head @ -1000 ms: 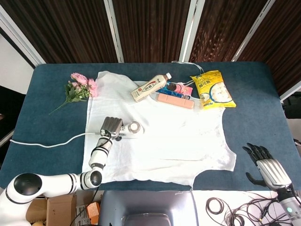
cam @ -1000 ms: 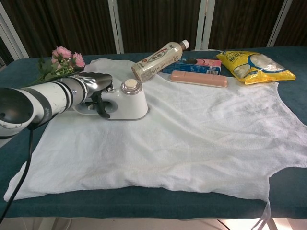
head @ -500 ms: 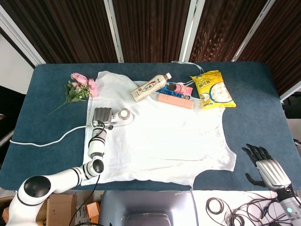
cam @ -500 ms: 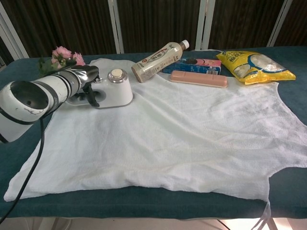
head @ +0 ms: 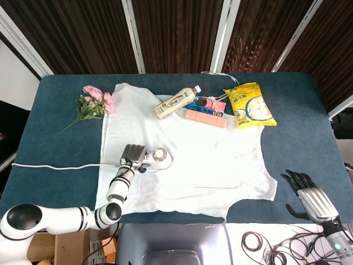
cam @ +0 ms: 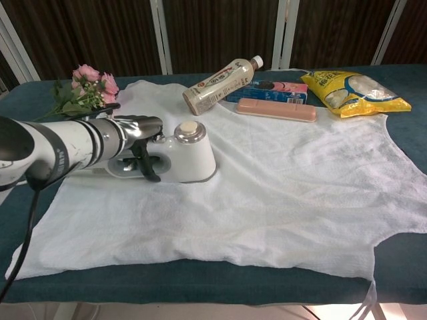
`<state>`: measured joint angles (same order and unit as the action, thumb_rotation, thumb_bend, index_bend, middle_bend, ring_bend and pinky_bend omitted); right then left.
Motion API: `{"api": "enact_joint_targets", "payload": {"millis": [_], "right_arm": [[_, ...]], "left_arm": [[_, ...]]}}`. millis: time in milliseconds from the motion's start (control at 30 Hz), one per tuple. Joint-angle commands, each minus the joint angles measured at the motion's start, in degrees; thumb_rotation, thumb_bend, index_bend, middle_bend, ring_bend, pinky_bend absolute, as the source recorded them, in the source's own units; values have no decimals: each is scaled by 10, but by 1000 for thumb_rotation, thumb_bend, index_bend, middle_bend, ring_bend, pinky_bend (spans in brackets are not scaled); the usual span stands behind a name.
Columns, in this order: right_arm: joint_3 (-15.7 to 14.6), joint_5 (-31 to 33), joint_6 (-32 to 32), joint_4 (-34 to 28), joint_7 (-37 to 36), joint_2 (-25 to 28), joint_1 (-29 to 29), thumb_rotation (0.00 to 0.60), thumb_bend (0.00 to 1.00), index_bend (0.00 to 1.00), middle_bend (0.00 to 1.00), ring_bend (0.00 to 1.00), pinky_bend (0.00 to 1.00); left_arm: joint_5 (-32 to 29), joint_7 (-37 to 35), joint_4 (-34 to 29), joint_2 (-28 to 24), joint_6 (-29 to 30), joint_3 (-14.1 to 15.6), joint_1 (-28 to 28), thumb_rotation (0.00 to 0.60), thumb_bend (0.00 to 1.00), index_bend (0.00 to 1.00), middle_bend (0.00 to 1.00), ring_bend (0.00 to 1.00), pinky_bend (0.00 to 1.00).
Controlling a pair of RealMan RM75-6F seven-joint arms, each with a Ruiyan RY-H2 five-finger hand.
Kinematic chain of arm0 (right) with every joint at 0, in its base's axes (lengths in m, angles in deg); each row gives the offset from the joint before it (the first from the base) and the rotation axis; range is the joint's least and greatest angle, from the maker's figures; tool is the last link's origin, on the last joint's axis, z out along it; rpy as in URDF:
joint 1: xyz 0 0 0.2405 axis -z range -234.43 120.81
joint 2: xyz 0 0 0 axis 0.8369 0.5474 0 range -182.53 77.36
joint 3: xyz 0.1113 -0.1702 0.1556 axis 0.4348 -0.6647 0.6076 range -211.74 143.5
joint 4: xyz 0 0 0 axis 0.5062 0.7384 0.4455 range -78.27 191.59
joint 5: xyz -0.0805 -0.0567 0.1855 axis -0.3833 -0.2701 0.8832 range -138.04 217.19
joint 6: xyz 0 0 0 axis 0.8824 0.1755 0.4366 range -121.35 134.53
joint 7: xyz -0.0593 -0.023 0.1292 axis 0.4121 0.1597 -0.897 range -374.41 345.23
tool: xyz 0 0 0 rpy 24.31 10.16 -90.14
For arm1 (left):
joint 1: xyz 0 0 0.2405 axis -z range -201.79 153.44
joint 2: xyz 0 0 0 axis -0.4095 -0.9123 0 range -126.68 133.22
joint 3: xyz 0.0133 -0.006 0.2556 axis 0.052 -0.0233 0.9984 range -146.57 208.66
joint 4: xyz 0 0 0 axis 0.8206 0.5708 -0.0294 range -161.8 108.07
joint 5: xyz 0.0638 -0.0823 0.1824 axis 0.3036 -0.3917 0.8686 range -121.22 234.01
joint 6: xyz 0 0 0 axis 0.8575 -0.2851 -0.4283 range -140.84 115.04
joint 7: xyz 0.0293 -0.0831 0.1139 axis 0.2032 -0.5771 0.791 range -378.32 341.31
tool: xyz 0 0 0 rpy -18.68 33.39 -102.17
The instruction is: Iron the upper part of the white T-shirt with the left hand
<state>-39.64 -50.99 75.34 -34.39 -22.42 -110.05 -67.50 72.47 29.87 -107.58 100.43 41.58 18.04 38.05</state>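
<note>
1. Nearest the robot, at the table's [head: 287, 88] right front corner, the right hand [head: 309, 197] hangs off the edge; its dark fingers are spread apart and hold nothing.
2. The white T-shirt [cam: 280, 180] lies flat across the middle of the blue table, its near hem close to the front edge.
3. On the shirt's left part the left hand [cam: 137, 130] grips the handle of the white iron [cam: 183, 157], fingers wrapped over the top and down its side; the iron's sole sits flat on the cloth, its round knob [cam: 190, 128] facing up; a white cord [head: 55, 166] trails from it leftward over the table.
4. Beyond, off the shirt's left shoulder, a bunch of pink flowers [cam: 87, 83] lies on the bare cloth of the table.
5. At the shirt's far edge a drink bottle [cam: 220, 83] lies on its side; just right of it are a pink flat box [cam: 277, 109] and a blue-and-pink packet [cam: 270, 90] behind that.
6. Farthest right, a yellow snack bag [cam: 353, 90] rests partly on the shirt's corner.
</note>
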Motion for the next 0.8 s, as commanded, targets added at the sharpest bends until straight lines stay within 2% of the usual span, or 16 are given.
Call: {"api": "enact_joint_targets", "payload": {"millis": [33, 200, 467, 667, 800], "right_arm": [[0, 0, -1, 0, 2, -1, 0, 600, 314, 0, 0, 0, 0], [-2, -2, -2, -2, 7, -2, -1, 600, 314, 0, 0, 0, 0], [-3, -2, -2, -3, 11, -3, 0, 600, 314, 0, 0, 0, 0], [-3, -1, -3, -3, 13, -4, -1, 600, 314, 0, 0, 0, 0], [-2, -1, 0, -3, 11, -3, 0, 600, 314, 0, 0, 0, 0]], "left_arm": [[23, 23, -90, -26, 52, 32, -12, 600, 456, 998, 793, 791, 671], [65, 33, -156, -43, 104, 52, -21, 600, 456, 998, 792, 791, 672], [63, 31, -184, -88, 147, 47, -40, 600, 455, 998, 792, 790, 671], [54, 20, -153, -122, 148, 43, -56, 600, 454, 998, 792, 790, 671], [30, 12, -102, -143, 123, 49, -74, 600, 450, 998, 792, 790, 671]]}}
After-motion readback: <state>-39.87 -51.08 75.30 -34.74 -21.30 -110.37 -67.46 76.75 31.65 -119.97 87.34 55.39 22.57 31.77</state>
